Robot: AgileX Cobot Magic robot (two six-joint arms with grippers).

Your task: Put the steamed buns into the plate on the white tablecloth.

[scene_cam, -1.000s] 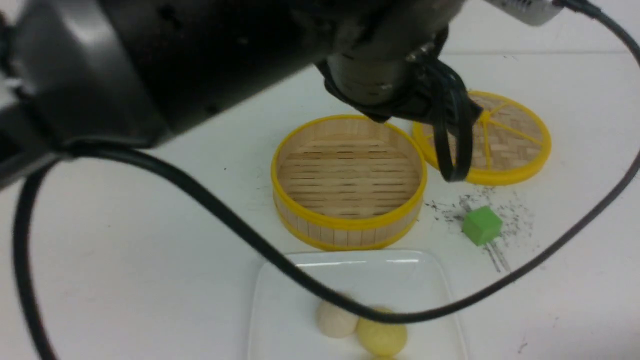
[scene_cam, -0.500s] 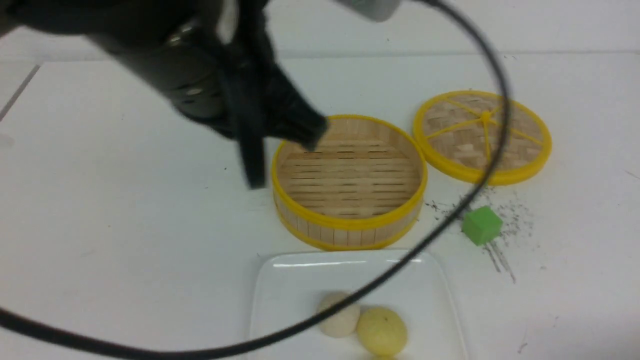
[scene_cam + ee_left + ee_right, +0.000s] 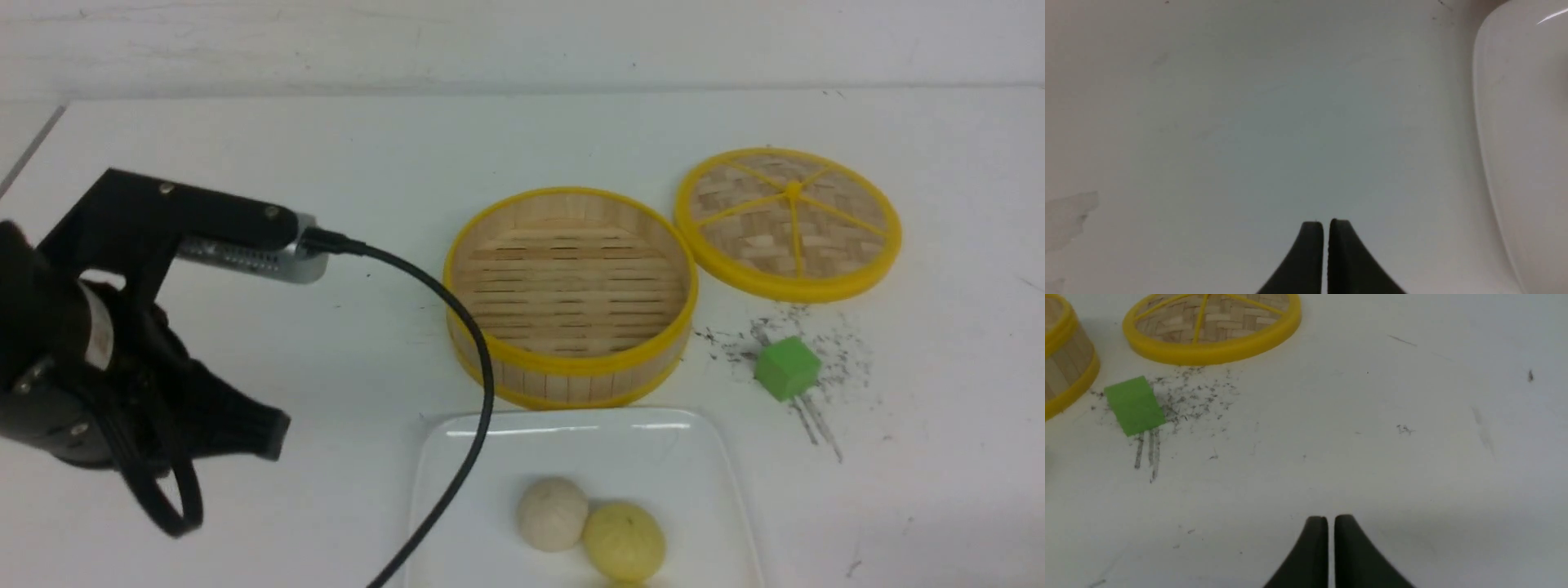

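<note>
Two steamed buns lie side by side in the white rectangular plate [image 3: 653,457] at the front edge of the front view: a cream bun [image 3: 552,513] and, touching it, a pale yellow bun [image 3: 624,541]. The plate rests on the white tablecloth [image 3: 326,147]. My left gripper [image 3: 276,433] hovers left of the plate, shut and empty; the left wrist view shows its jaws [image 3: 1326,222] pressed together over bare cloth, with the plate's rim [image 3: 1486,122] beside them. In the right wrist view my right gripper [image 3: 1330,518] is shut on nothing above the speckled cloth.
A round bamboo steamer basket [image 3: 563,380] with a yellow rim stands behind the plate, with nothing in it. Its woven lid [image 3: 788,222] lies flat to the right. A green cube [image 3: 786,368] sits among dark specks. The left arm's black cable [image 3: 482,384] drapes over the plate's left edge.
My left arm has swung from across the top of the view down to the front left, uncovering the steamer and lid. The buns have stayed put in the plate.
</note>
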